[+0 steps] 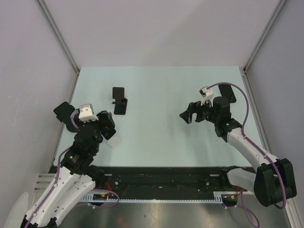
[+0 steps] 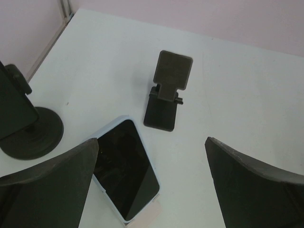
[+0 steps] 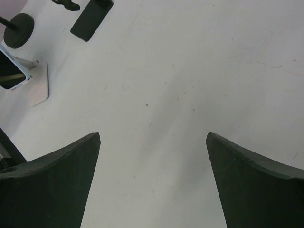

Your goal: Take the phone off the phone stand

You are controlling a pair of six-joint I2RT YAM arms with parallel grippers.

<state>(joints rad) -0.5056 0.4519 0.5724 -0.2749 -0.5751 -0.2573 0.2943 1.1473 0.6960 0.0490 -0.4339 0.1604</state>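
Here the phone (image 2: 126, 166) rests tilted on the white stand (image 3: 39, 88).

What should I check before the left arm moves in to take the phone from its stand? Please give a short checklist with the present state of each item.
1. Left gripper open: ok.
2. Phone resting on its pale stand: ok.
3. Phone centred in the left gripper: not ok; it sits off to one side, and one finger partly hides it.
4. Right gripper open, over bare table, away from the phone: ok.
5. Black folding stand apart from the phone: ok.
6. Phone clipped to its stand or loose: cannot tell.
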